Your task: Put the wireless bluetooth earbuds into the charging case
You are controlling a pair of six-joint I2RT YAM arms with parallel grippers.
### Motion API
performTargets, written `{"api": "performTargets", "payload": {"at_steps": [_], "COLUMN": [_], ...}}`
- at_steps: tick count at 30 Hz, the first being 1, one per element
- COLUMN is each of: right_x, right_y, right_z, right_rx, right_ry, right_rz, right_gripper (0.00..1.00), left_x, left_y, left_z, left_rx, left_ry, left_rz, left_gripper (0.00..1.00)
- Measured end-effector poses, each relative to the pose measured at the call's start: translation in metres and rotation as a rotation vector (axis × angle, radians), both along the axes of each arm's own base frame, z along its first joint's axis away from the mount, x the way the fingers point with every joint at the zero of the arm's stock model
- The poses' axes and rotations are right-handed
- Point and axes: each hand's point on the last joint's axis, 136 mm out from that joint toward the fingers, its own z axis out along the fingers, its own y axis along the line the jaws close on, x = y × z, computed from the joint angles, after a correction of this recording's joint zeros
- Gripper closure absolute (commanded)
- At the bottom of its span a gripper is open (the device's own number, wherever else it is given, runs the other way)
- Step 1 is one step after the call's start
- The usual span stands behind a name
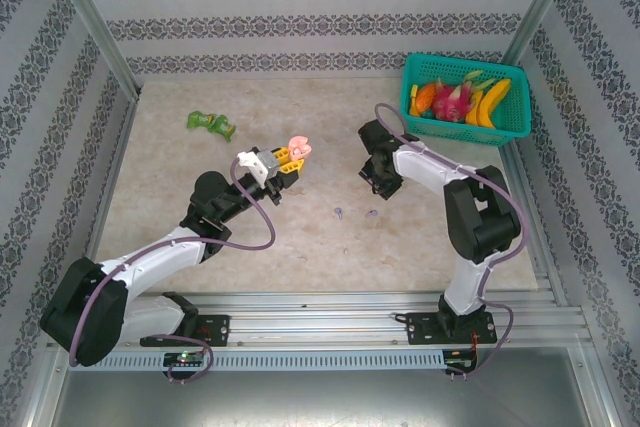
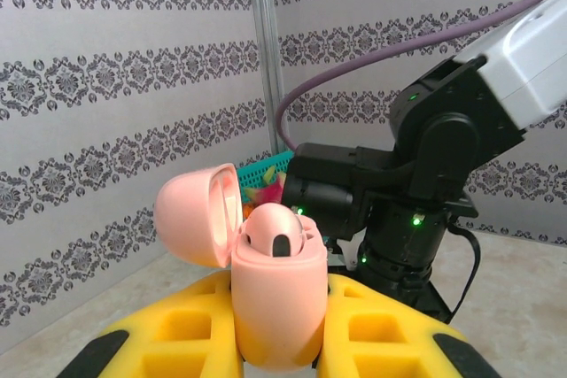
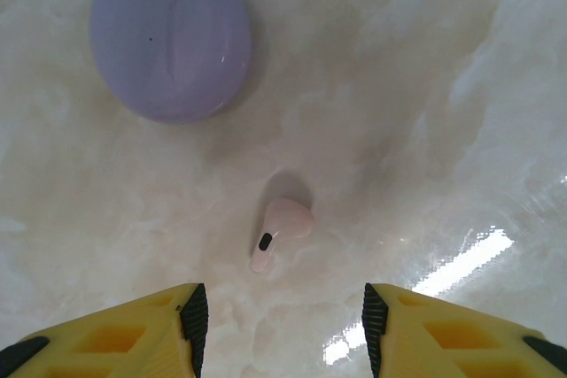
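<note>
Rt gripper [image 3: 276, 329] points straight down at table, jaws half open, empty; pale pink earbud [image 3: 280, 229] lies on tabletop just ahead, centred btwn fingers, stem angled toward left-hand finger in wrist view; lilac case [image 3: 170, 35] beyond. Lt gripper [image 1: 289, 155], raised, farther off, clamps open pink case [image 2: 276, 303].

Pink case [image 2: 276, 307] open with one earbud [image 2: 276, 238] inside — second pink earbud [image 3: 282, 229] lies loose near lilac case [image 3: 170, 36].

Earbud [image 3: 282, 229] on table [image 3: 443, 86] before right claw [image 3: 282, 312]
</note>
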Motion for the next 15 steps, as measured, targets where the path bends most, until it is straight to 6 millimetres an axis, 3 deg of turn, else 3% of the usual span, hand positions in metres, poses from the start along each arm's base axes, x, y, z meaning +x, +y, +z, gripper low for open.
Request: {"api": "performTargets", "payload": {"at_steps": [15], "right_x": [0.003], "right_y": [-0.001], "right_z": [-0.024], "right_rx": [-0.039], "right_ry": [0.061], "right_rz": [-0.021], "right_gripper": [0.51], "left_x": [-0.003], "left_y": [0.002], "left_z": [0.003], "left_rx": [-0.005], "left_ry": [-0.009], "left_rz": [0.000], "left_gripper": [1.00]}}
